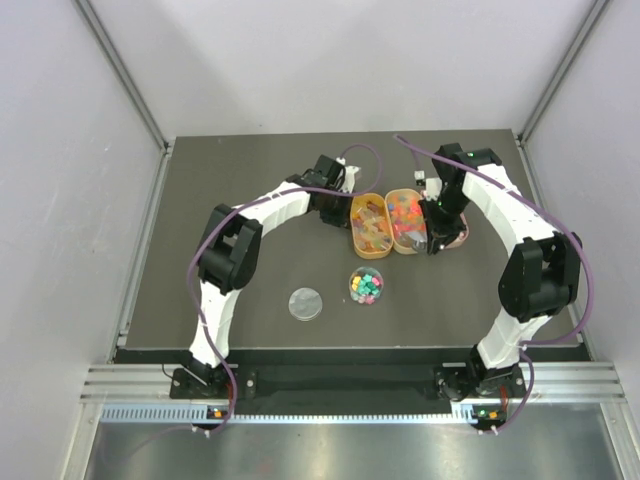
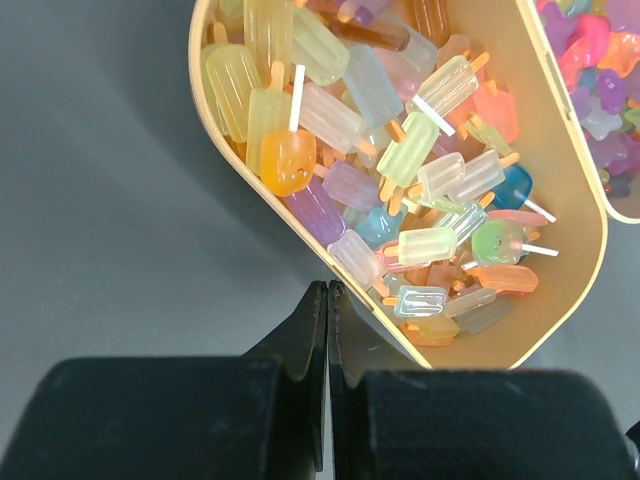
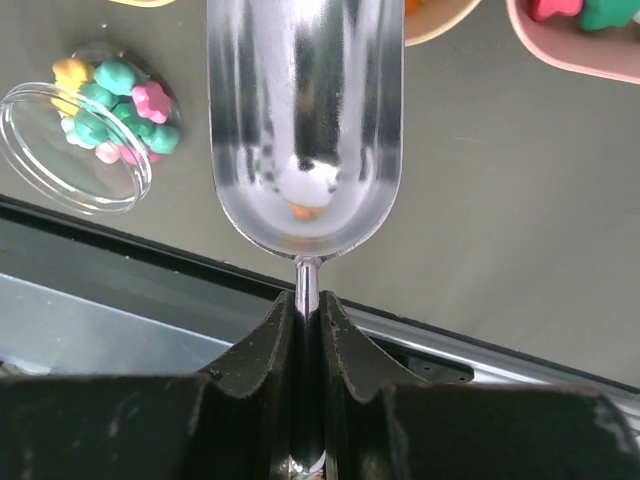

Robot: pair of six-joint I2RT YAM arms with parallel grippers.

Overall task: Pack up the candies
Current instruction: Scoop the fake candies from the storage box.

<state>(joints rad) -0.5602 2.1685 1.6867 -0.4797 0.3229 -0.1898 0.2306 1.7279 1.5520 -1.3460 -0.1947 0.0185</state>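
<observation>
From the top camera I see two oval trays side by side in the middle of the dark desk (image 1: 200, 250): a yellow-orange tray (image 1: 352, 225) and a second tray (image 1: 408, 190), both full of colourful pieces. Nearer to the arm bases stands a small clear round dish (image 1: 351, 283) with some candies (image 1: 367, 287) inside, and its lid (image 1: 306, 303) lies flat on the desk to the left of it. The right gripper (image 1: 437, 240) is at the right side of the second tray. In the left wrist camera, the left gripper (image 2: 327, 320) is clenched on nothing, its fingers pressed together just beside the rim of the yellow-orange tray, which holds popsicle-shaped candies (image 2: 400, 150). In the right wrist camera, the right gripper grasps the thin handle of a metal scoop (image 3: 305, 130). The scoop has a pale and orange spot inside; I cannot tell whether it is a piece or a reflection. The dish with candies is at the left, and the edge of a pink tray (image 3: 560, 55) is at the top right.
</observation>
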